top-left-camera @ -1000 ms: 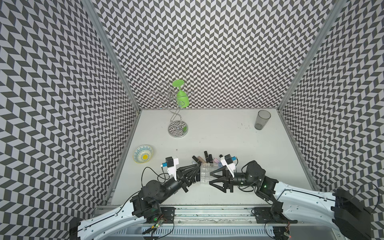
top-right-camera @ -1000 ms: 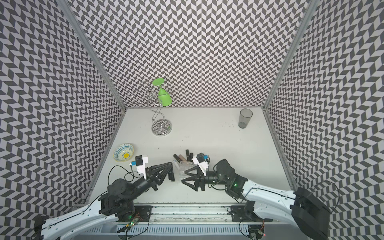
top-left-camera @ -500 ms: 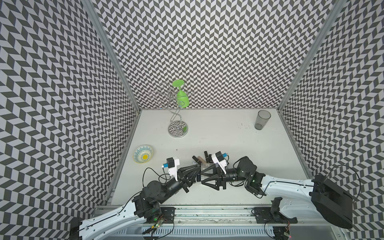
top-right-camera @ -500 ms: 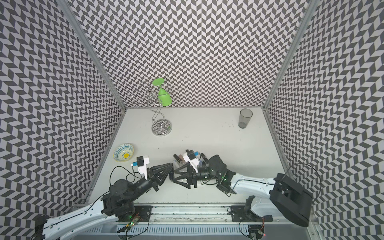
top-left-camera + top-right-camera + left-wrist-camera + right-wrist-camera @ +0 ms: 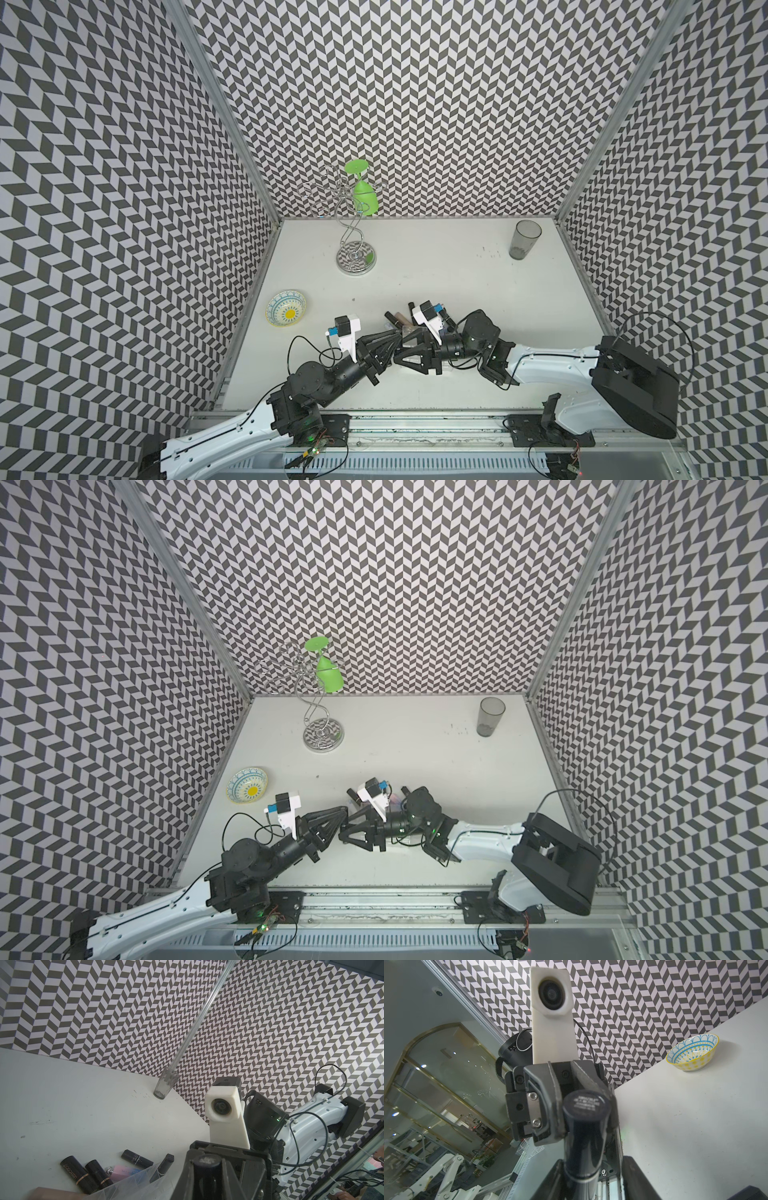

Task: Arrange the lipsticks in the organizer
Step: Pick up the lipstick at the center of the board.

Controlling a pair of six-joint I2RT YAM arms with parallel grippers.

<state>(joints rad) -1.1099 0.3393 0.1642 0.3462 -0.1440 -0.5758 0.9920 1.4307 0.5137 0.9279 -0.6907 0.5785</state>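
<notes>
between two grippers, one black lipstick

at the left gripper [image 5: 571,1105] tips: clamped tight on a black lipstick [image 5: 583,1136] near its upper end, printed end face turned up toward both wrist cameras. lower on the same tube: right gripper [image 5: 591,1184] fingers [image 5: 637,1180] flanking it, set narrow, sliver of gap on one side; cannot tell whether clamped or clear. tip to tip in both top views, low over the table [image 5: 415,270]. just beside the left fingers: corner of the clear organizer [image 5: 128,1186]. past it, flat on the table: three loose lipsticks [image 5: 74,1176], all black, plus a pink lipstick [image 5: 122,1169]. against the organizer wall: a leaning lipstick [image 5: 162,1167], black. off to the left gripper's side: patterned bowl [image 5: 693,1053].
</notes>
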